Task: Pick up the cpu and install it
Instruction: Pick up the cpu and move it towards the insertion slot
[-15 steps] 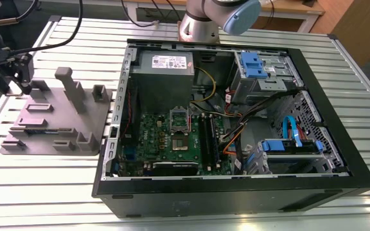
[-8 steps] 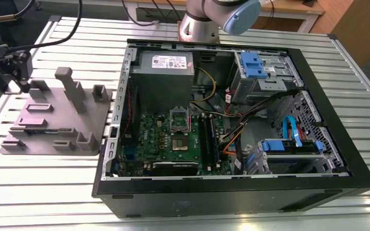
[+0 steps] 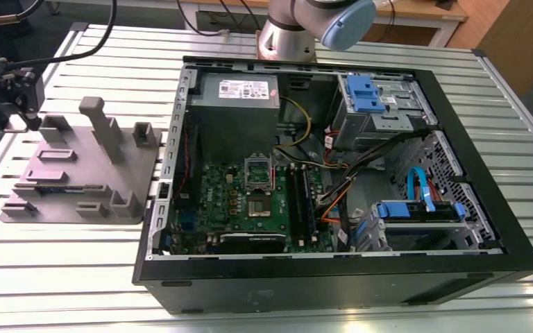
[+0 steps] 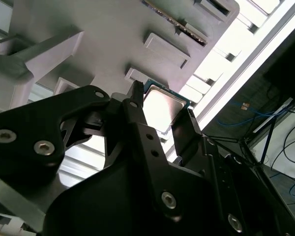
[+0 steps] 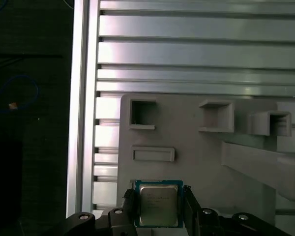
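While over one grey fixture [image 5: 201,162], one gripper [image 5: 158,194] tight around one cpu [image 5: 158,206].

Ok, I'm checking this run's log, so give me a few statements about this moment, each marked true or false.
1. The cpu is already inside the case. False: it is at the end effector, over the grey fixture.
2. The case lies open, with its inside exposed. True.
3. The end effector is inside the case. False: it is above the fixture, to the exterior view's left of the case.
4. The fixture rests on a slatted metal table. True.
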You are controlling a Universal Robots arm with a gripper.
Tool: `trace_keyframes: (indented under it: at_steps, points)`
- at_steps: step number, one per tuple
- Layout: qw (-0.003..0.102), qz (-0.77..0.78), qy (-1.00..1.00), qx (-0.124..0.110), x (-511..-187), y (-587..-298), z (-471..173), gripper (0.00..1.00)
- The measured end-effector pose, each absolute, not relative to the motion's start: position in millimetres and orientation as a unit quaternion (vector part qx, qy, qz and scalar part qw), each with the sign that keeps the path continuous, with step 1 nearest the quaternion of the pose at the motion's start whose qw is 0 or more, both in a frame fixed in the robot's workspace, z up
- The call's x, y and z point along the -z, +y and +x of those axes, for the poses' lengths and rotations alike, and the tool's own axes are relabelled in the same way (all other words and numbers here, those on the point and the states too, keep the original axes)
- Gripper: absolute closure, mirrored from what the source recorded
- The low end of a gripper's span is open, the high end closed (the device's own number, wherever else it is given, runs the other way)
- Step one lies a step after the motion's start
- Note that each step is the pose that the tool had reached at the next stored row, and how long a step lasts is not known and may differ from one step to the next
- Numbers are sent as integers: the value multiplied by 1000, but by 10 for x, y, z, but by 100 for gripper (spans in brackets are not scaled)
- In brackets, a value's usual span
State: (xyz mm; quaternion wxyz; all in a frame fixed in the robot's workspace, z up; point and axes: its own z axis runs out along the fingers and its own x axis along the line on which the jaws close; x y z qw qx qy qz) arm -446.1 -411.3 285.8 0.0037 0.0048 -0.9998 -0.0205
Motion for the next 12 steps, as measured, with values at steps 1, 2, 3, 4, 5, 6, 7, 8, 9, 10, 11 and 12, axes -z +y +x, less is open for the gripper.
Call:
trace_keyframes:
  at_steps: [1,2,3,4,5,6,7,8,9,10,11,12]
  points:
    - [4,5,-1000,21,-2868,-4113,-4461,53]
    - [4,5,-1000,21,-2880,-4113,-4461,53]
    - [4,5,-1000,20,-2890,-4113,-4461,53]
    - [4,5,-1000,21,-2900,-4113,-4461,53]
    - [4,5,-1000,21,-2911,-4113,-4461,53]
    - [4,5,-1000,21,-2920,-4113,-4461,53]
    - [4,5,-1000,21,-2930,-4113,-4461,53]
    - [4,5,-1000,21,-2940,-4113,-4461,53]
    - [4,5,-1000,21,-2950,-4113,-4461,53]
    - [4,5,-1000,21,-2960,-4113,-4461,53]
    - [4,5,-1000,21,-2971,-4113,-4461,53]
    - [4,5,-1000,21,-2981,-4113,-4461,53]
